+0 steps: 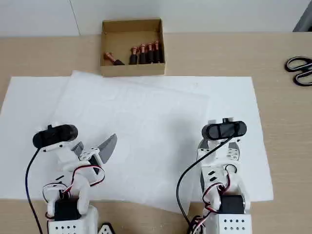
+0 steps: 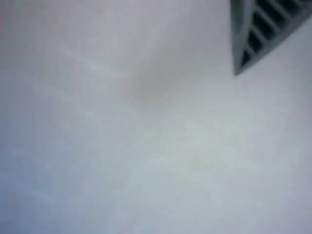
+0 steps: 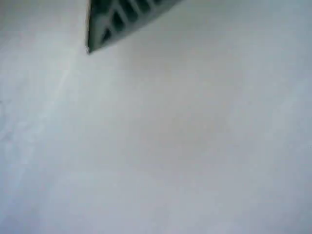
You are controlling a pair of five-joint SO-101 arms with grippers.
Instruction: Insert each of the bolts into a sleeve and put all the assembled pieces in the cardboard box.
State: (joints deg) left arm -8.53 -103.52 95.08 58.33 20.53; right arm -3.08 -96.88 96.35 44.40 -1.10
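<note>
Overhead: white paper sheet (image 1: 146, 112) on tan table (image 1: 234, 53); scissors (image 1: 299, 70) at edge; left claw (image 1: 100, 148), right claw (image 1: 218, 146): cannot tell grip.

Left hand (image 1: 96, 146) low, angled inward; right hand (image 1: 218, 145) low, facing forward.

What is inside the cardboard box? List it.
The cardboard box holds five copper bolts in black sleeves: four side by side by one wall, one lying apart at an angle. The sleeves cover the bolt shanks, so their depth is hidden.
</note>
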